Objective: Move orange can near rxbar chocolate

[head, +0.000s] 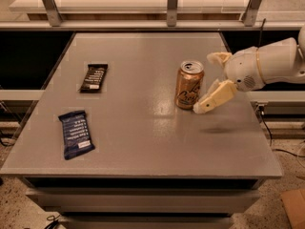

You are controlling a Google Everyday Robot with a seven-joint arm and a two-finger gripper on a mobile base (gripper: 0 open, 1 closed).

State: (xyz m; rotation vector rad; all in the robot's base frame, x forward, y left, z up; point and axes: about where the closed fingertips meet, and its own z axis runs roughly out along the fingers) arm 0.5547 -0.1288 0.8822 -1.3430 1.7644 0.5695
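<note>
Evidently little is done: the orange can stands upright right of centre, well apart from the rxbar chocolate at far left. The gripper, fingers spread, flanks its right side, nothing grasped yet.

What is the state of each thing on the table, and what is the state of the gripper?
orange can: upright on the table, not gripped.
rxbar chocolate: lying flat, wrapped, apart from the can, to its left in the picture.
blue bar: lying flat, wrapped, near the table's front left corner.
gripper: jaws open, close beside the can, on its right in the picture.
</note>
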